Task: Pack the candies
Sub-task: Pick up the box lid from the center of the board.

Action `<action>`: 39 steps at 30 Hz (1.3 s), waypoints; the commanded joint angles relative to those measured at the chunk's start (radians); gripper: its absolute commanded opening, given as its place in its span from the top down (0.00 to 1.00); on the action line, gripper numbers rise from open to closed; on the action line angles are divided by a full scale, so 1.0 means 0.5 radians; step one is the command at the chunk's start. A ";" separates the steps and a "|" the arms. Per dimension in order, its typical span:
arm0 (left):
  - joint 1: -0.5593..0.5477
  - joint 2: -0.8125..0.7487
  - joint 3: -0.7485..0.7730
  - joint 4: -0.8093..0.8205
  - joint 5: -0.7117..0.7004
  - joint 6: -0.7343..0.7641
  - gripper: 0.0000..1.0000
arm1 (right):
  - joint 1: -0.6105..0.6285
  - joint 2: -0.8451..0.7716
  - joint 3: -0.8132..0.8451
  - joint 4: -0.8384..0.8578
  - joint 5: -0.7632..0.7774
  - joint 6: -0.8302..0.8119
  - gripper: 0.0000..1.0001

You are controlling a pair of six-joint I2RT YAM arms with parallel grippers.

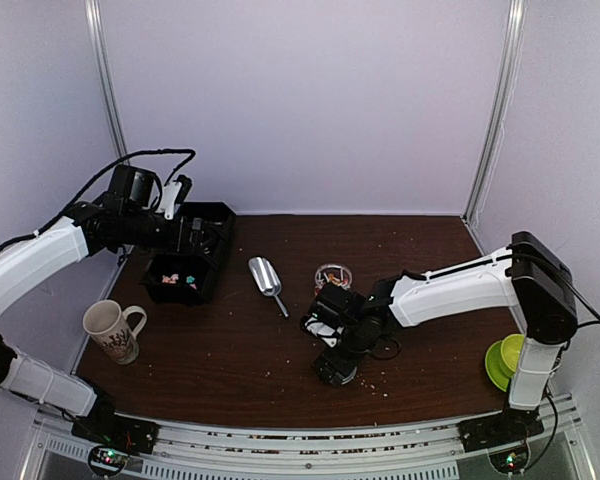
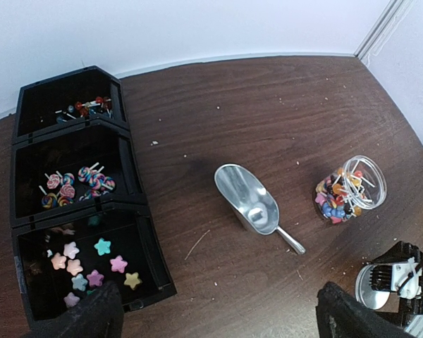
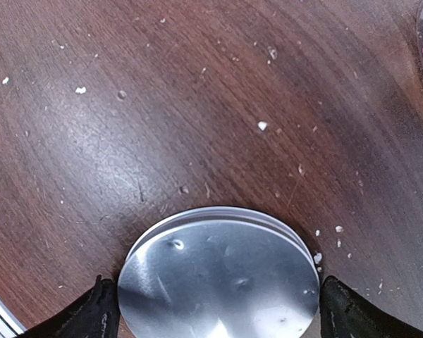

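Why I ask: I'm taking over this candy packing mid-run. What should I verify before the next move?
1. Jar uncovered, candies inside: ok.
2. Scoop lying free, empty: ok.
3. Left hand open and empty: ok.
4. Right hand gripping the lid: cannot tell; it straddles the lid.
5. Tray star compartment has room: ok.

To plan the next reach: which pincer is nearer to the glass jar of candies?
Right. The right pincer hangs just in front of the jar, over a silver lid; the left pincer is farther left, above the black tray.
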 commanded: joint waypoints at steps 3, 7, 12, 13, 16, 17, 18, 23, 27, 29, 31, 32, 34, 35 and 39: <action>0.015 -0.024 -0.010 0.096 -0.005 0.027 0.02 | -0.004 0.040 0.056 -0.036 -0.010 0.013 0.03; 0.014 -0.024 -0.010 0.096 -0.006 0.027 0.02 | -0.008 0.050 0.063 -0.040 -0.020 0.007 0.07; 0.014 -0.021 -0.010 0.098 -0.004 0.030 0.02 | -0.009 0.046 0.071 -0.048 -0.027 0.001 0.09; 0.014 -0.021 -0.010 0.098 -0.003 0.030 0.02 | -0.008 0.041 0.067 -0.047 -0.027 0.002 0.09; 0.014 -0.018 -0.009 0.099 -0.002 0.030 0.02 | -0.007 0.016 0.067 -0.048 -0.015 -0.002 0.10; 0.015 -0.018 -0.010 0.099 -0.004 0.030 0.02 | -0.007 0.005 0.069 -0.053 -0.010 -0.002 0.10; 0.014 -0.016 -0.012 0.099 -0.003 0.030 0.02 | -0.007 -0.006 0.073 -0.060 -0.002 -0.005 0.10; 0.016 0.017 -0.005 0.104 0.012 0.038 0.02 | -0.009 -0.125 0.116 -0.130 0.065 -0.036 0.10; 0.014 0.077 0.013 0.111 0.069 0.042 0.02 | -0.027 -0.263 0.144 -0.190 0.123 -0.070 0.10; 0.014 0.109 0.033 0.111 0.134 0.020 0.02 | -0.060 -0.325 0.145 -0.203 0.135 -0.085 0.09; 0.016 0.129 0.047 0.127 0.182 -0.033 0.02 | -0.099 -0.386 0.139 -0.210 0.145 -0.099 0.09; 0.015 0.137 0.053 0.148 0.207 -0.064 0.02 | -0.123 -0.415 0.134 -0.210 0.149 -0.107 0.09; 0.012 0.237 0.096 0.292 0.316 -0.223 0.02 | -0.231 -0.522 0.104 -0.204 0.155 -0.138 0.09; 0.011 0.278 0.115 0.345 0.341 -0.269 0.02 | -0.263 -0.550 0.094 -0.205 0.161 -0.146 0.09; -0.021 0.508 0.242 0.535 0.447 -0.434 0.02 | -0.393 -0.651 0.040 -0.189 0.188 -0.178 0.09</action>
